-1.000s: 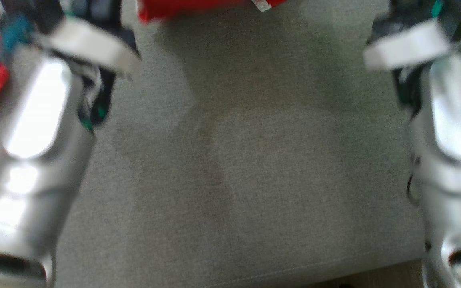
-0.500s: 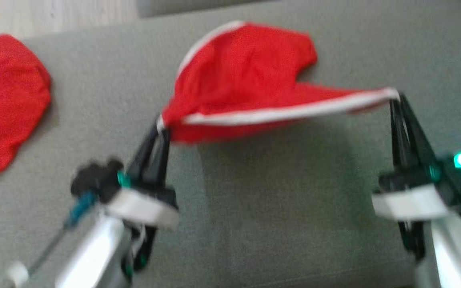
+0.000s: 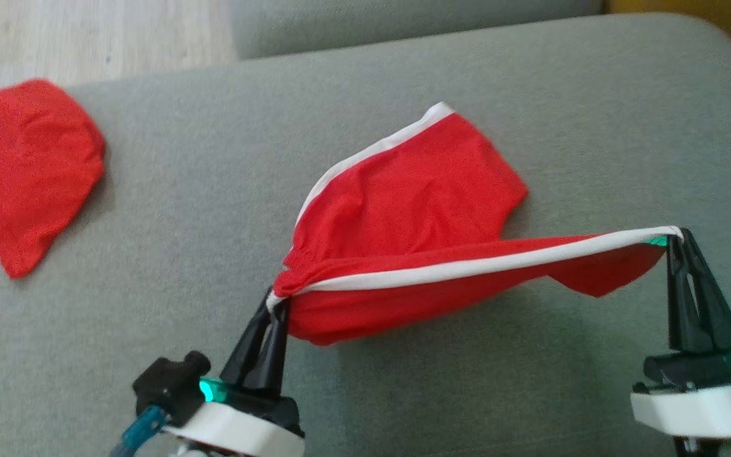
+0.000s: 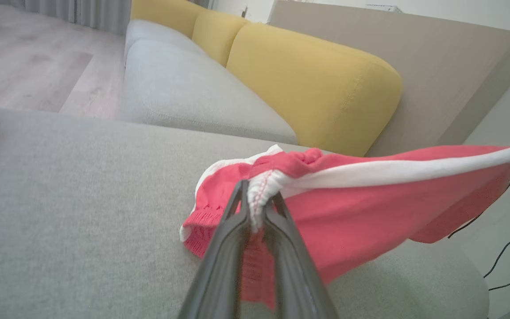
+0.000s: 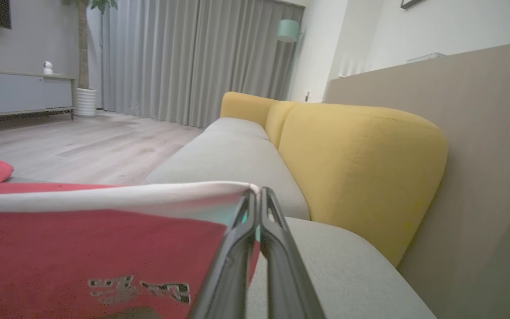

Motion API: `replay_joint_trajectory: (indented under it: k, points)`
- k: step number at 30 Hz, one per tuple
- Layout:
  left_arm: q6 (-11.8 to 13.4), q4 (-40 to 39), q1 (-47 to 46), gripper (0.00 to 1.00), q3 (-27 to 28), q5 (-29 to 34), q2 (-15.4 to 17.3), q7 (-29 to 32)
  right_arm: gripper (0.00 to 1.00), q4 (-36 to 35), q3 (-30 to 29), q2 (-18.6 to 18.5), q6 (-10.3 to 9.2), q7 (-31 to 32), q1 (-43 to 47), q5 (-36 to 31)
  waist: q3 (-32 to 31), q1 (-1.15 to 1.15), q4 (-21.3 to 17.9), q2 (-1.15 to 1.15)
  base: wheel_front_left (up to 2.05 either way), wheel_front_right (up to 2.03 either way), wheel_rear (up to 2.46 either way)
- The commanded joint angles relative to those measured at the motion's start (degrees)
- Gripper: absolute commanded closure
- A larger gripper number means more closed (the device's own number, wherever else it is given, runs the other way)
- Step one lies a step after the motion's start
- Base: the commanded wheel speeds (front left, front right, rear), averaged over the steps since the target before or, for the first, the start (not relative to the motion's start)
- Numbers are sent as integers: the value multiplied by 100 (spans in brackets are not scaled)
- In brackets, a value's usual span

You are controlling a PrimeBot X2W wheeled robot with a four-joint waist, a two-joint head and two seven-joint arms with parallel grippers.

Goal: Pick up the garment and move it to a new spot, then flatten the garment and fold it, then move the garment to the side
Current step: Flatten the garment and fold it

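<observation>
Currently, in the head view, the garment, red with a white band along its edge, sits at the centre of the grey seat. The band is pulled taut between the two grippers. The left gripper enters from 7 o'clock, its jaws clamped on the bunched left end of the band. The right gripper stands at 4 o'clock, its jaws closed on the band's right corner. The held edge is lifted off the seat. The rest of the garment trails toward 12 o'clock and rests on the fabric there. A second red cloth lies at 9 o'clock, well apart from the garment. Pale wood floor shows at 11 o'clock.

Left wrist view: the two dark fingers rise from 6 o'clock and pinch a gathered fold of white hem at the centre. Red fabric hangs between and below them. The band runs from the grip toward 3 o'clock, raised above the seat. A yellow cushion stands at 1 o'clock behind the seat.

Right wrist view: the fingers rise from 6 o'clock and meet at the centre, tips together on the corner of the band. The garment spreads from there toward 9 o'clock and hangs down to 7 o'clock. A grey print marks the red fabric near 7 o'clock; it cannot be read. Grey curtains hang at 11 o'clock.
</observation>
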Motion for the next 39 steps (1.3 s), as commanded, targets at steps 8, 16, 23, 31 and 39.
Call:
replay_joint_trajectory:
  k: [8,16,23,31,39]
  points:
    - [-221,689,-879,100,84,-368,-465,181,100,871,58,-478,37,119,-1392,-42,665,-1,469,0,0,0,0]
    - [-428,1980,-2231,100,209,-637,-1004,484,100,2838,598,-1194,37,268,-3426,94,1204,-1,796,0,0,0,0]
    - [-501,2798,-2979,100,294,-762,-1191,599,100,4438,1440,-1407,37,275,-4816,308,1546,-1,932,0,0,0,0]
    - [-566,3210,-3287,100,233,-834,-1322,526,100,5826,1859,-1431,37,71,-5702,429,1633,-1,1017,0,0,0,0]
    - [-546,3178,-3201,0,152,-766,-1328,237,0,6739,2191,-1312,37,-205,-6154,650,1536,-1,1080,0,0,0,0]
